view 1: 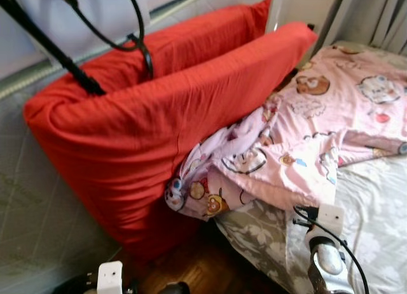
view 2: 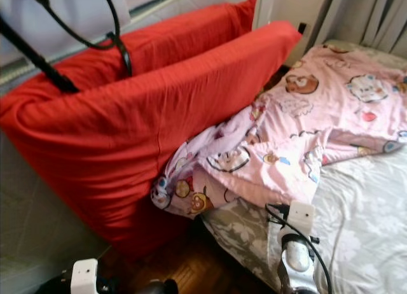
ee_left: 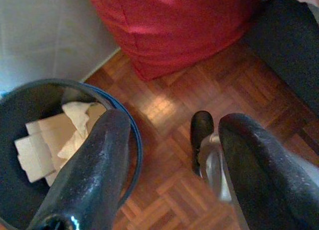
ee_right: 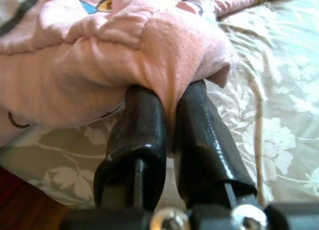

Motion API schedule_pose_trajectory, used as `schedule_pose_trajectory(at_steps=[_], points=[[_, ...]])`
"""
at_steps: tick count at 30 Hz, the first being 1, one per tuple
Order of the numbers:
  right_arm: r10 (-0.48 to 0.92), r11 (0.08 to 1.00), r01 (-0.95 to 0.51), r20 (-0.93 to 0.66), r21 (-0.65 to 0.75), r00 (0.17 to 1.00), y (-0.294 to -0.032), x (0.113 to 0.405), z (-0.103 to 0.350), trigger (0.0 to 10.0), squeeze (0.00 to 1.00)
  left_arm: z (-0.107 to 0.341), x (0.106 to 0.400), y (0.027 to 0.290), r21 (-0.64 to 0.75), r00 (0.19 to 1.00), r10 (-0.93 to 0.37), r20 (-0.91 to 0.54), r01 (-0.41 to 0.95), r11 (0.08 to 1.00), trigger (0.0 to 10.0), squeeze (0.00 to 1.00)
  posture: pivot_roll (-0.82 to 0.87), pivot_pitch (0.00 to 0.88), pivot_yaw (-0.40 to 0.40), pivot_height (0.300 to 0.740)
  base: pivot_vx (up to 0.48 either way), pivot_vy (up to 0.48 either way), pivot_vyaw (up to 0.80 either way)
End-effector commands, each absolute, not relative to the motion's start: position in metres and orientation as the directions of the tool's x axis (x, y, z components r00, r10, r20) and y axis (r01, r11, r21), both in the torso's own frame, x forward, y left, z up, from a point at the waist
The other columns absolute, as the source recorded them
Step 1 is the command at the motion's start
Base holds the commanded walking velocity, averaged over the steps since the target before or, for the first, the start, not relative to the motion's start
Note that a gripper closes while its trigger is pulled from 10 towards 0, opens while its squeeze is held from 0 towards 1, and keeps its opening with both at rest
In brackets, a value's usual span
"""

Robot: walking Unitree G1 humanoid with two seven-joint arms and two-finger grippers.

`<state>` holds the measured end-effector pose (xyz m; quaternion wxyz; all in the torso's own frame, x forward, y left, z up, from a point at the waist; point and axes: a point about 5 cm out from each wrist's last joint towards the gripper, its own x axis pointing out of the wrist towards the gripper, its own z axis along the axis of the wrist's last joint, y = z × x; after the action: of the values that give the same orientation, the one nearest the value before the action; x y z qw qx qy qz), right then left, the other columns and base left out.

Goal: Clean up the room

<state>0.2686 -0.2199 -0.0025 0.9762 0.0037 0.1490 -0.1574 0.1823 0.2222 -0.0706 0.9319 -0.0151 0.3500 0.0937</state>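
right gripper [ee_right: 169,98] is pinched shut on the pink blanket's [view 1: 331,116] edge at 5 o'clock on the bed [view 1: 375,211], so I'd pull slow and flat back toward me, while the left gripper [ee_left: 169,155] hangs open by the bin [ee_left: 30,105].

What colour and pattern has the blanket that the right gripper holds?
The blanket is pink with cartoon animal prints, best seen in the left eye view; the right gripper pinches its edge.
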Motion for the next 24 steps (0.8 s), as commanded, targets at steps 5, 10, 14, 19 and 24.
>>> schedule_pose_trajectory(at_steps=[5,10,14,19,24], points=[[-0.343,0.938,0.341,-0.289,-0.059,0.894,-0.228,0.263,-0.004,10.0,0.00,-0.074,0.175,0.224,0.047,0.722,0.167,-0.672,-0.183,0.982,10.0,0.00,-0.03,0.139,0.022,0.740,-0.267,0.000,0.00],[-0.355,0.935,0.348,-0.267,-0.072,0.896,-0.230,0.266,0.000,10.0,0.00,-0.073,0.177,0.221,0.045,0.729,0.165,-0.665,-0.181,0.983,10.0,0.00,-0.03,0.137,0.022,0.740,-0.268,0.000,0.00],[-0.349,0.937,0.339,-0.238,-0.084,0.906,-0.229,0.269,0.004,10.0,0.00,-0.073,0.178,0.221,0.045,0.731,0.164,-0.662,-0.179,0.983,10.0,0.00,-0.03,0.132,0.022,0.740,-0.266,0.000,0.00],[-0.347,0.938,0.335,-0.199,-0.090,0.917,-0.229,0.272,0.010,10.0,0.00,-0.073,0.178,0.221,0.047,0.730,0.165,-0.663,-0.180,0.983,10.0,0.00,-0.03,0.136,0.022,0.740,-0.266,0.000,0.00],[-0.371,0.928,0.357,-0.174,-0.109,0.912,-0.234,0.270,0.012,10.0,0.00,-0.073,0.176,0.223,0.052,0.726,0.176,-0.664,-0.190,0.980,10.0,0.00,-0.03,0.141,0.022,0.740,0.000,0.000,0.00]])
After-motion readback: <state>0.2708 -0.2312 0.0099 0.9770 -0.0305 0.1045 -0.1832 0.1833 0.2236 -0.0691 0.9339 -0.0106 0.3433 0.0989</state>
